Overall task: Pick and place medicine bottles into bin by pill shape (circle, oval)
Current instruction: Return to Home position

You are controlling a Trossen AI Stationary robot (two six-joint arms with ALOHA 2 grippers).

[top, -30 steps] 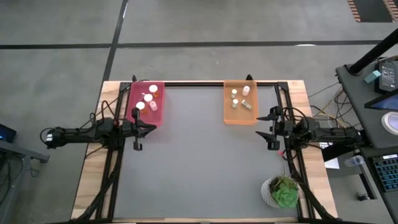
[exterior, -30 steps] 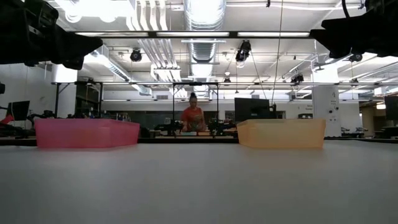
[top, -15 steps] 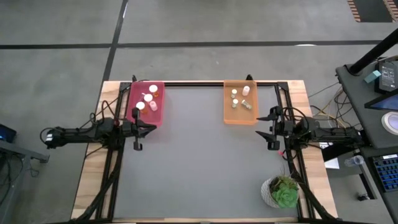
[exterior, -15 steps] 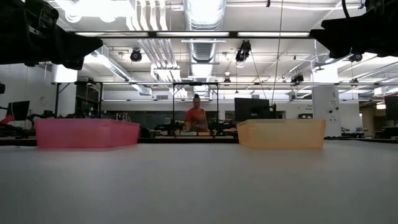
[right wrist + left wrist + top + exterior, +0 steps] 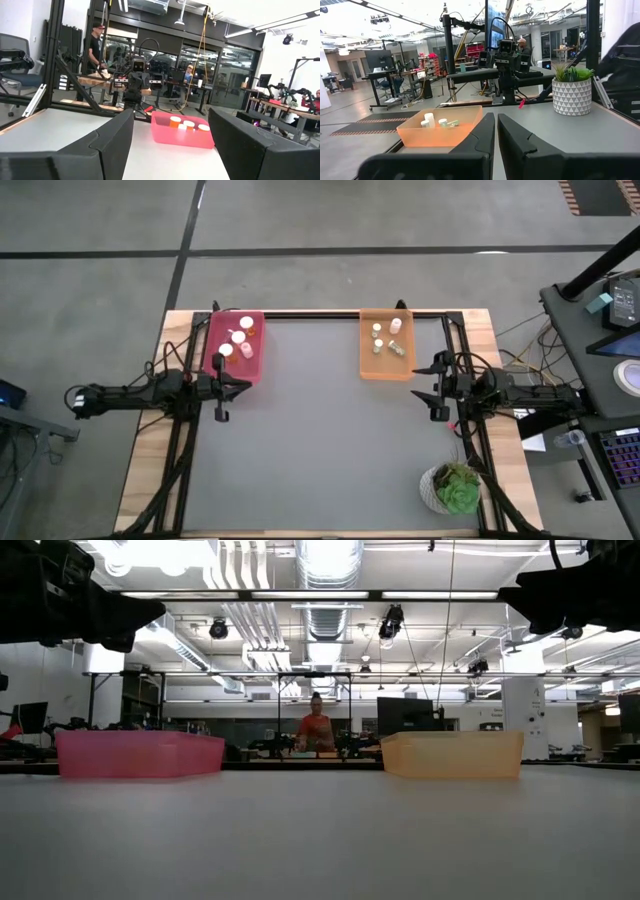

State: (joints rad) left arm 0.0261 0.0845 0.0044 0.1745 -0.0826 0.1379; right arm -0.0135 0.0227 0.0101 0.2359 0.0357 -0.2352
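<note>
- Nine or so medicine bottles [image 5: 238,336] are lying inside the two bins: some in the pink bin [image 5: 232,372] at the far left of the table [image 5: 320,440], the others in the orange bin [image 5: 385,368] at the far middle-right. None is showing loose on the grey mat, so the sorting is looking finished.
- Left gripper [image 5: 221,387] is hovering at the table's left edge, just beside the near end of the pink bin, with its fingers drawn almost together and nothing between them.
- Right gripper [image 5: 436,387] is hovering at the right edge, near the orange bin's near corner, with its fingers spread wide and empty.
- Step in hand is reading as staying at rest. Doing it well is meaning holding each arm still on its own side, keeping height over the bin walls.
- Right arm is needing a little care: the potted plant [image 5: 457,487] is standing near its base, on the near side.
- Neither bin is wanting a nudge; a clipped wall would be spilling sorted bottles.
</note>
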